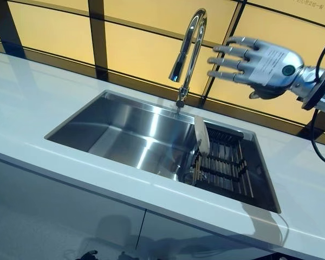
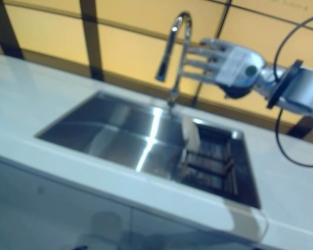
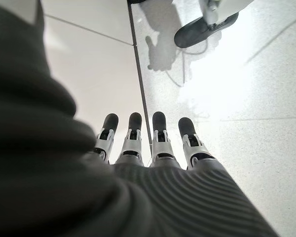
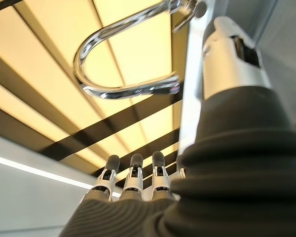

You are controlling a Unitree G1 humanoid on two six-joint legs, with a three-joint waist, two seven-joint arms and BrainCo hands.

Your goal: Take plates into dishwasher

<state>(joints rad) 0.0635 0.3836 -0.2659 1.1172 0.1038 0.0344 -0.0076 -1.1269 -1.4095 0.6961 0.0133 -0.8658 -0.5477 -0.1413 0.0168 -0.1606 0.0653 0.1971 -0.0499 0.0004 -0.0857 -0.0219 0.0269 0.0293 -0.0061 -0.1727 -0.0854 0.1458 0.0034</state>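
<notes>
Bright backlit wall (image 1: 141,49), blurred right eye

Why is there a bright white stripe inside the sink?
Left eye view: light glares off the steel sink as a streak; right eye view shows the same streak; left wrist view: the floor has a washed-out bright patch; right wrist view: the faucet gleams.

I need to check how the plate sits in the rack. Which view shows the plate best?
The left eye view: the plate stands on edge at the left end of the dark rack in the sink, sharply outlined. The right eye view shows it too, but blurred. Neither wrist view shows it.
</notes>
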